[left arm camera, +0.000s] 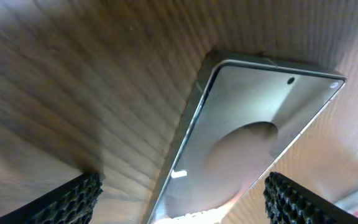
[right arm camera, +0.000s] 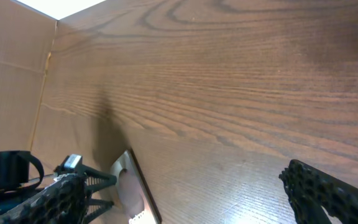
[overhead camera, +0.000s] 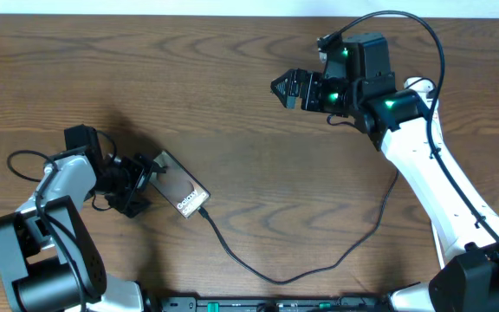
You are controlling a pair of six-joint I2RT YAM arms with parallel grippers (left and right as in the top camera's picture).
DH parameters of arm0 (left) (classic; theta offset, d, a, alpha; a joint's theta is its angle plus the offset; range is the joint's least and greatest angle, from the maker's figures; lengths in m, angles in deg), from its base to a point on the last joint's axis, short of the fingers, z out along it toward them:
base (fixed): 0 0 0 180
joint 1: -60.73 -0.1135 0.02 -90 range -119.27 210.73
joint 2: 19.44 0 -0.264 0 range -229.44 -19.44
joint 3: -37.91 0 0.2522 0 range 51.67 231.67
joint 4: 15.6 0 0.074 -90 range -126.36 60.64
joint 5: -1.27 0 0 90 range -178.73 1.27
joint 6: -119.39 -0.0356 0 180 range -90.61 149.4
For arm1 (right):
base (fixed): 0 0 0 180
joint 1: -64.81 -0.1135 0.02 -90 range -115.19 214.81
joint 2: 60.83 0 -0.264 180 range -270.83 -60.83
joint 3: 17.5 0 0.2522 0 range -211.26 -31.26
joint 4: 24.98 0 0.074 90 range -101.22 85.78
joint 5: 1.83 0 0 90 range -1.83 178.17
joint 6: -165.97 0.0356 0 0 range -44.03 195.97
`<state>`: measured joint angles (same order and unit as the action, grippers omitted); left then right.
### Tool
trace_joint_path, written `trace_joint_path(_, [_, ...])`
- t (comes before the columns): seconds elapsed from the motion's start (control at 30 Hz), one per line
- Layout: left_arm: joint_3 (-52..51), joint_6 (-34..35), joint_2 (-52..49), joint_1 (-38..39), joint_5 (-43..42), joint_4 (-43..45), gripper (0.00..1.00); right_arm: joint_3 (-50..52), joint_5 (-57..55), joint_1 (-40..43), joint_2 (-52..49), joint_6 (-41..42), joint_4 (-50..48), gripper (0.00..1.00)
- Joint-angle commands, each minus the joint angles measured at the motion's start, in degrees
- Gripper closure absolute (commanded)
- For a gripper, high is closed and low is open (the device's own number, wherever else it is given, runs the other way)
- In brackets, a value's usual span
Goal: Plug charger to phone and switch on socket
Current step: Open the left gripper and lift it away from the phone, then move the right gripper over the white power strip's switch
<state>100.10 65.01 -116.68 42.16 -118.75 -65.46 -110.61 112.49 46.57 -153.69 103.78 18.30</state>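
Plainly, left fingers (left arm camera: 73, 199) and right fingers (right arm camera: 328, 186) stand released; charger (overhead camera: 275, 279) end hidden.

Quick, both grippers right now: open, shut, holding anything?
Left gripper: open, fingers either side of the phone, not gripping it.
Right gripper: open, holding nothing.

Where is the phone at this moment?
In the overhead view the phone lies on the left side of the table, just in front of the open left end effector, with the black charger cable reaching its lower corner.
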Motion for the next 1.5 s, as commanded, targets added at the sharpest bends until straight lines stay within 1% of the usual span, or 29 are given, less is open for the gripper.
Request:
trace_joint_path(0.0, [-5.1,-5.6,-2.8,-1.1,27.3,-1.5,0.11,-0.3,-0.4,-0.6,0.7,-0.5,0.1,0.01])
trace_joint_path(0.13, [-3.3,-8.1,3.2,-1.1,23.7,-2.6,0.11,-0.3,-0.4,-0.6,0.7,-0.5,0.0,0.01])
trace_joint_path(0.33, [-0.9,-10.8,13.3,-1.1,11.6,-2.7,0.11,-0.3,-0.4,-0.6,0.7,-0.7,0.1,0.01])
trace_joint_path(0.53, [2.8,-16.1,22.7,-1.1,-0.6,-2.3,0.11,-0.3,-0.4,-0.6,0.7,-1.4,0.5,0.01])
trace_joint_path(0.67, [6.9,-20.6,26.3,-1.0,-6.0,-2.3,0.11,-0.3,-0.4,-0.5,0.7,-1.8,0.9,0.01])
trace_joint_path(0.77, [11.2,-22.6,26.7,-0.6,-6.2,-3.2,0.11,-0.3,-0.4,-0.3,0.7,-2.0,0.9,0.01])
trace_joint_path(0.8, [14.1,-23.2,26.3,0.0,-6.2,-3.8,0.11,-0.3,-0.3,0.1,0.7,-2.1,0.9,0.01])
trace_joint_path(0.9, [17.9,-23.7,25.4,1.6,-5.9,-4.0,0.11,-0.4,0.3,1.1,0.7,-2.9,0.9,0.01])
trace_joint_path(1.0, [21.2,-24.7,24.4,4.3,-4.0,-4.2,0.11,-1.0,3.0,3.2,0.7,-3.1,0.9,0.01])
trace_joint_path(1.07, [23.0,-25.0,23.8,7.0,-1.0,-4.6,0.11,-1.9,6.5,5.3,0.7,-3.3,0.9,0.01])
trace_joint_path(1.1, [24.4,-25.6,22.9,10.9,3.6,-5.0,0.11,-3.7,10.1,8.3,0.7,-3.3,1.2,0.01])
trace_joint_path(1.27, [24.8,-25.6,21.9,17.4,11.8,-5.0,0.11,-8.4,11.2,15.5,0.7,-3.9,5.2,0.01])
trace_joint_path(1.47, [24.8,-25.5,21.8,19.6,14.1,-4.7,0.11,-13.7,11.3,27.5,0.7,-9.5,13.4,0.01])
